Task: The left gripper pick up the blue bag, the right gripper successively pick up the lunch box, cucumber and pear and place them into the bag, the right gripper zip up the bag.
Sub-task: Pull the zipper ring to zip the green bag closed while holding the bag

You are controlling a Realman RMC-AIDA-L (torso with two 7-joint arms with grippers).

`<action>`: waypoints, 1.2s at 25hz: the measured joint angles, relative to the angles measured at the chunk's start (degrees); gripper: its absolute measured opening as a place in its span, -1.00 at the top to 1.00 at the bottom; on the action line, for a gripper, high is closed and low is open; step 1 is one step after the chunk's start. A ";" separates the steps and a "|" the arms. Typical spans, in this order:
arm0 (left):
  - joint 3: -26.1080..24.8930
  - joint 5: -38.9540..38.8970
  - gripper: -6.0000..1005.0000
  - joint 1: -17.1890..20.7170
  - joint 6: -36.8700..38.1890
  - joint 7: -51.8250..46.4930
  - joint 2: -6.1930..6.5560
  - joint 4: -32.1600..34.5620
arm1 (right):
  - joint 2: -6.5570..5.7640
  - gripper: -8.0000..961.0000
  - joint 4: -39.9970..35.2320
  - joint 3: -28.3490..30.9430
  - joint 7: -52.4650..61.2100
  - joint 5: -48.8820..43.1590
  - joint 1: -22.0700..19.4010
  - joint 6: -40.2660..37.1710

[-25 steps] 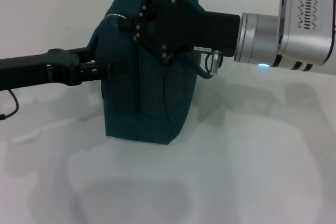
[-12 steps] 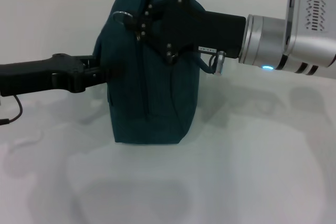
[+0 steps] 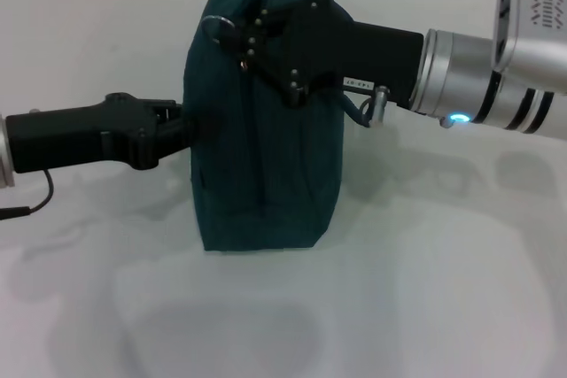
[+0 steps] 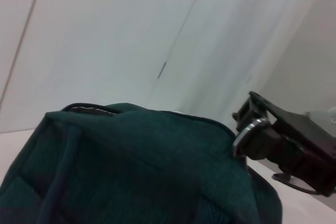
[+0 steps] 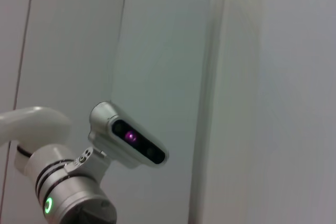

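Here, one blue bag (image 3: pixel 266 130) upright, two grippers (image 3: pixel 182 126) (image 3: pixel 239 33) touching it, fingers' state unclear.

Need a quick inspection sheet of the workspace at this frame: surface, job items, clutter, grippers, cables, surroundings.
Surface: white table, bare where visible.
Job's things: blue bag standing upright on the table; lunch box, cucumber and pear not seen.
Clutter: nothing seen.
Grippers: left gripper against the bag's side; right gripper at the bag's top, by a metal ring.
Cables: thin black cable under the left arm; short lead at the right wrist.
Surroundings: pale wall panels.
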 joint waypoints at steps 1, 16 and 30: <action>0.18 -0.07 0.65 0.05 0.11 0.29 0.00 -0.01 | 0.00 0.97 -0.12 0.01 0.45 0.00 -0.04 -0.06; 0.59 -0.08 0.87 0.10 1.28 2.42 0.00 -0.96 | -0.30 0.97 -1.47 2.02 4.73 0.02 -2.23 -3.81; 1.02 -0.11 0.87 0.70 4.47 6.57 0.00 -0.96 | -0.48 0.97 -0.61 2.33 5.78 0.01 -2.22 -3.07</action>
